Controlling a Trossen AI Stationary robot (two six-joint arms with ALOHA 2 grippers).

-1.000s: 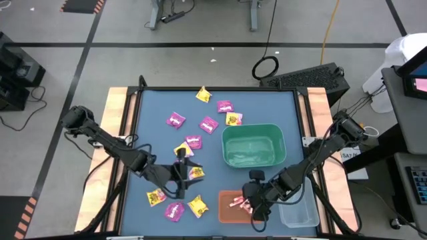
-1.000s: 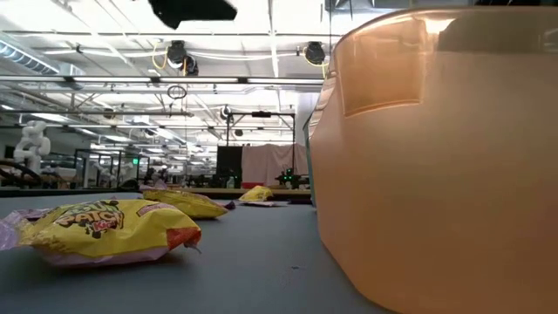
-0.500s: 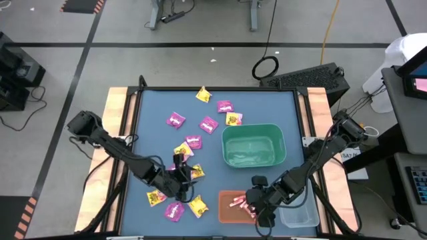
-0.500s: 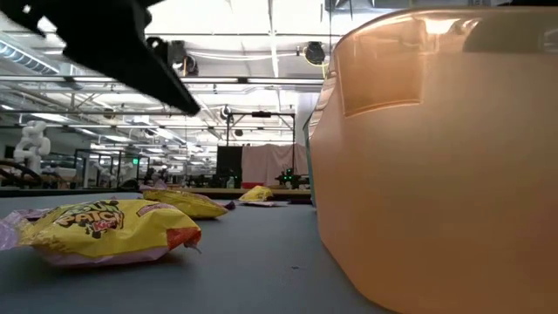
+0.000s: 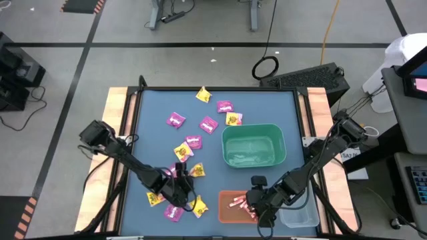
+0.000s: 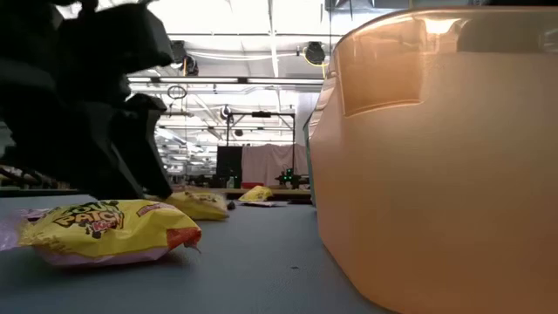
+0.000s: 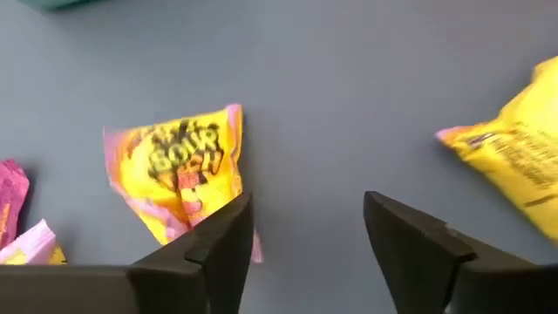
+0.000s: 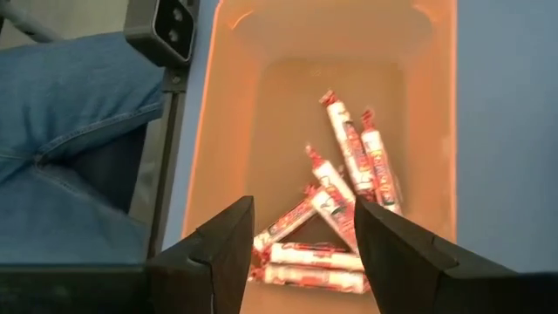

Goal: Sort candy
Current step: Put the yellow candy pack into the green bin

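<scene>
Magenta packets [image 5: 175, 120] and yellow packets [image 5: 203, 95] lie flat and scattered on the blue mat. My left gripper [image 5: 183, 195] is open, low over the near-left part of the mat. In the left wrist view it [image 7: 305, 209] frames bare mat, with one yellow packet [image 7: 179, 170] beside one finger and another yellow packet [image 7: 514, 166] farther off. In the low view it [image 6: 96, 113] stands just behind a yellow packet [image 6: 109, 228]. My right gripper [image 8: 303, 214] is open above the orange bin [image 8: 323, 105], where several pink-white sticks [image 8: 349, 157] lie on the bottom.
A green bin [image 5: 253, 147] stands right of centre, beyond the orange bin [image 5: 233, 203]. A clear bin [image 5: 299, 213] sits at the near right corner. Wooden strips border the mat left and right. A person's jeans-clad leg [image 8: 70, 131] shows beyond the near edge.
My left gripper has come almost straight down, to just over the yellow packets at the near left; it enters the low view from above. The candy has stayed where it was.
</scene>
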